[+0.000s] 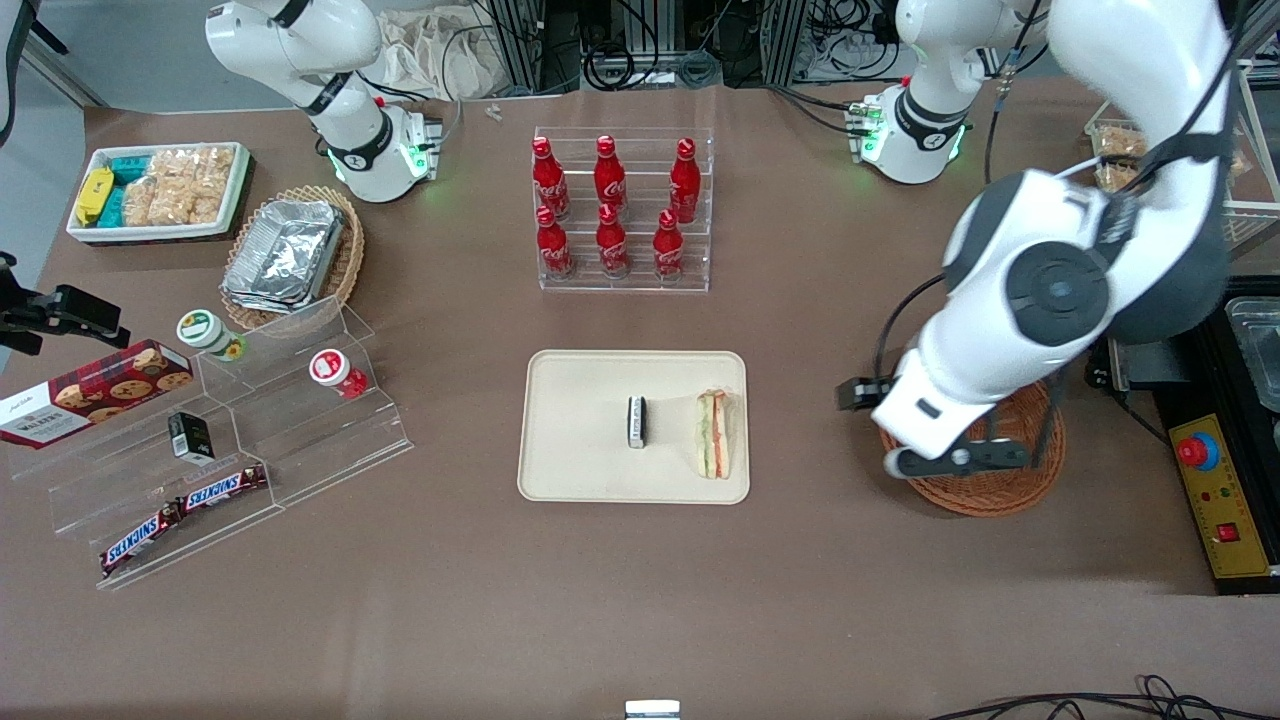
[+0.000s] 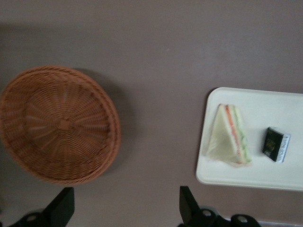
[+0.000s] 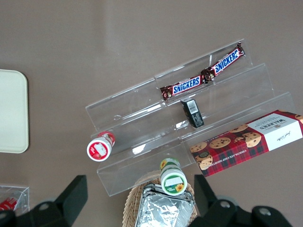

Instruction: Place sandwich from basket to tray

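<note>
The sandwich [image 1: 714, 433] lies on the beige tray [image 1: 580, 420], on the part of it nearest the working arm, beside a small black-and-white block [image 1: 636, 421]. The reddish-brown wicker basket [image 1: 1010, 485] is empty, toward the working arm's end of the table. My left gripper [image 1: 965, 458] hangs open and empty above the basket's rim on the tray's side. In the left wrist view the gripper [image 2: 124, 201] is over bare table between the basket [image 2: 57, 123] and the tray [image 2: 279, 101], with the sandwich [image 2: 229, 137] and block [image 2: 275, 144] on the tray.
A clear rack of red bottles [image 1: 622, 215] stands farther from the front camera than the tray. A stepped acrylic stand [image 1: 260, 430] with snacks, a tan basket of foil containers [image 1: 290, 255] and a white snack bin [image 1: 160, 190] lie toward the parked arm's end. A yellow control box [image 1: 1225, 500] sits beside the basket.
</note>
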Available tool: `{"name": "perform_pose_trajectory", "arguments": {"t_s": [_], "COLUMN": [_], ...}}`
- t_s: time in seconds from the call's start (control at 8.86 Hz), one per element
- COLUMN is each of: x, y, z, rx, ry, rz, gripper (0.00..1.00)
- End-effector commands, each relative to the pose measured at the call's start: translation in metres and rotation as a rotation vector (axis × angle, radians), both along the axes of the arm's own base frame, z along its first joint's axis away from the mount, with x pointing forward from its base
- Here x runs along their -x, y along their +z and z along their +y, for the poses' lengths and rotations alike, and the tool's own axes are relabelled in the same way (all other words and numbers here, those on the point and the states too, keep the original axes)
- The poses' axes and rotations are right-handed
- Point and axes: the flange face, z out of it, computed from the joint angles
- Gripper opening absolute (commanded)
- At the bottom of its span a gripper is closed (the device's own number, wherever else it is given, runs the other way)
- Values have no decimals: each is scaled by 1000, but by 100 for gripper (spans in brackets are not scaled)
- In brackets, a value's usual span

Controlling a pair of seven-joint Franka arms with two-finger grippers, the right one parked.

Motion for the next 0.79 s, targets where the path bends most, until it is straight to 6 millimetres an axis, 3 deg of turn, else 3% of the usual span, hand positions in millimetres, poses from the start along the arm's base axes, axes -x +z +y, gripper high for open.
{"name": "perform_pose_trajectory", "arguments": {"t_s": [0.0,0.23,0.45,0.56,0.68], "x": [15,20,20,20,20], "y": [39,71,90,93,92], "z": [45,92,136,156,161], "rx": [-11,-22,-10,-11,-11], "ry": [-95,-110,-87,-52,-44], "rz": [14,-23,-57,-60,-54], "gripper": [100,100,100,100,100]}}
